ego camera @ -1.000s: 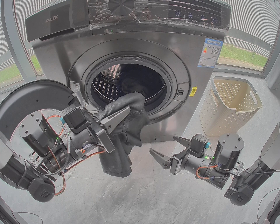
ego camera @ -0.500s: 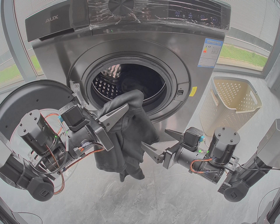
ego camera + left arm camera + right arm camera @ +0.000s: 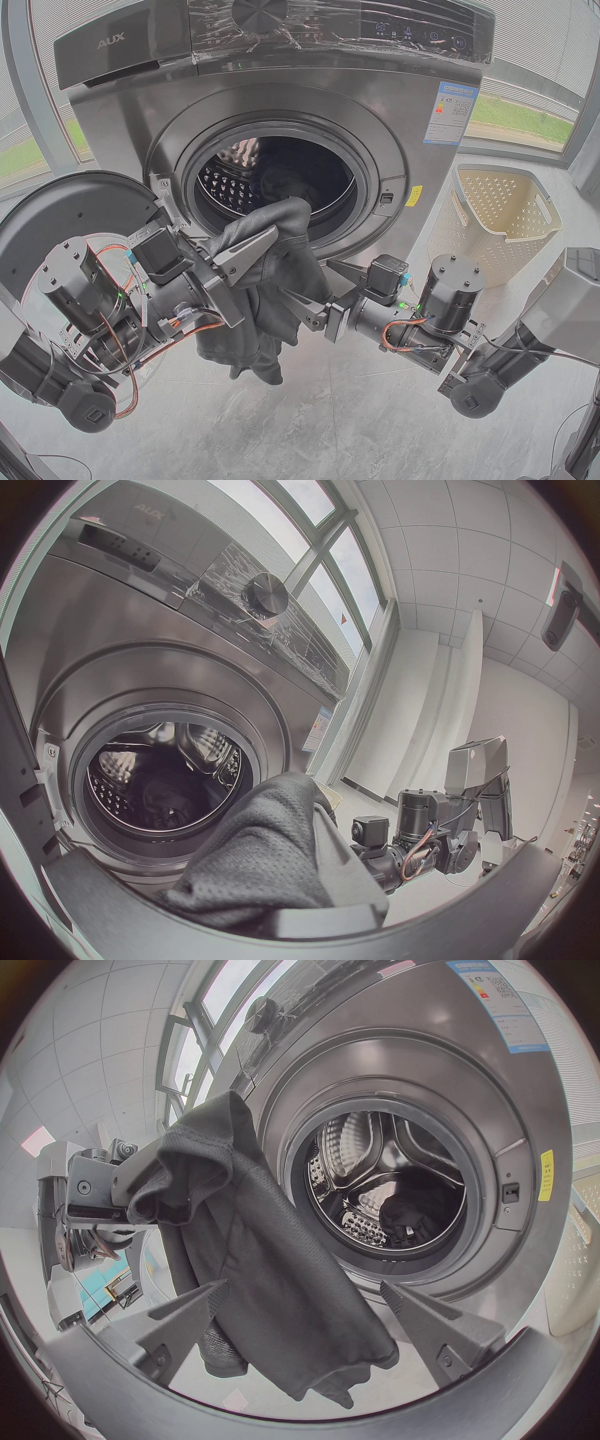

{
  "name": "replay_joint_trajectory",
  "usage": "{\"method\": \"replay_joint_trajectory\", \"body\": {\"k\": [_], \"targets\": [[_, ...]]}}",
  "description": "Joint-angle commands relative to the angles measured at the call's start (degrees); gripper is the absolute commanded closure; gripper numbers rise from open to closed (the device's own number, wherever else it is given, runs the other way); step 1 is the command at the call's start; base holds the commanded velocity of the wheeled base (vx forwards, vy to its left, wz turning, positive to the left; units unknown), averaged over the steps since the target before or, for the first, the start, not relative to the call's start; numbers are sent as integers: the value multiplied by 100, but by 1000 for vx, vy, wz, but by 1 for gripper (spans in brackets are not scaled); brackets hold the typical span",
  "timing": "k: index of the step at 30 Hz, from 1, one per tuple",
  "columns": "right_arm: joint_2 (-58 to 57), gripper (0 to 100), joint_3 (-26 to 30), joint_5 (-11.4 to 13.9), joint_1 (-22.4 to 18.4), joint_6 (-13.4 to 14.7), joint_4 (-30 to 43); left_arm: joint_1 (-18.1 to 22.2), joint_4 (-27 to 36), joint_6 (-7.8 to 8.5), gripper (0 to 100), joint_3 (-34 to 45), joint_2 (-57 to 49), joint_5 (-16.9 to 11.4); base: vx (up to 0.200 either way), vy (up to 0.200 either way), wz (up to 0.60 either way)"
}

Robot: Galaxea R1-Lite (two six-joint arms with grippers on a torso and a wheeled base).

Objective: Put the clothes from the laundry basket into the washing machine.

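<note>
Dark garment [image 3: 281,294], clamped in left gripper [image 3: 265,247], hangs near drum [image 3: 234,181]; right gripper [image 3: 305,279] open; laundry basket [image 3: 475,240] appears empty.

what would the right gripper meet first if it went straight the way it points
probably the dark garment hanging from the left gripper, right in front of the right gripper; depth unclear

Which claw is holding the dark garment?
The left claw, shut on the garment; the right claw is open, gripping nothing.
</note>
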Motion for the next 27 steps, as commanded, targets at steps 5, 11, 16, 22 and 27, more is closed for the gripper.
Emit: {"method": "replay_joint_trajectory", "body": {"k": [5, 11, 16, 22, 27], "targets": [[284, 0, -341, 208, 66, -9, -46, 21, -3, -2, 100, 16, 13, -7, 0, 0, 0], [407, 0, -613, 357, -4, -141, -46, 21, -3, -2, 100, 16, 13, -7, 0, 0, 0], [424, 0, -754, 410, 4, -168, 16, 21, -3, -2, 100, 16, 13, -7, 0, 0, 0], [635, 0, -974, 472, -48, -378, 42, 21, -3, -2, 100, 7, 13, -7, 0, 0, 0], [679, 0, -1018, 489, -4, -387, 33, 29, -12, -2, 100, -19, 31, 1, 0, 0, 0]]}}
